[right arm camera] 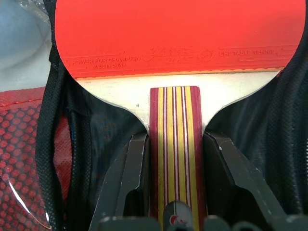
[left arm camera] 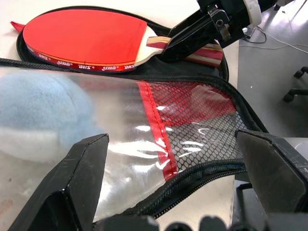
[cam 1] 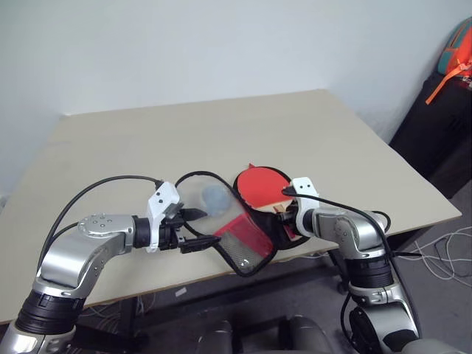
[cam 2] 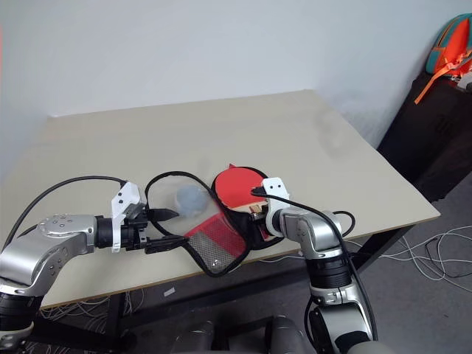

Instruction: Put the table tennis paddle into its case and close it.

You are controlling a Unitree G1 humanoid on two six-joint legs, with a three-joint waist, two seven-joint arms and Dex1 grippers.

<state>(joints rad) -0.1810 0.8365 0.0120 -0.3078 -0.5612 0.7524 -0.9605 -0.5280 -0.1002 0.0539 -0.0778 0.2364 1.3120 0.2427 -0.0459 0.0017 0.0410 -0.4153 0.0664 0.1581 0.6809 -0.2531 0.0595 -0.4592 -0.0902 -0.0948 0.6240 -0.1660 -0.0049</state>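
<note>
Your right end effector [right arm camera: 175, 159] is clamped on the paddle [right arm camera: 178, 38] handle, its long axis running straight ahead, red face up on the case [cam 1: 247, 236] lining. Your left end effector [left arm camera: 178, 168], fingers wide apart, straddles the lifted flap; lowering that flap looks like the coming move.

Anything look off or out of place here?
Nothing damaged or spilled. The table tennis paddle lies on the case's open black lining, its handle between the right gripper's fingers. The clear-window flap stands up in front of the open left gripper. One unexplained thing: a pale blue soft lump behind that window.
</note>
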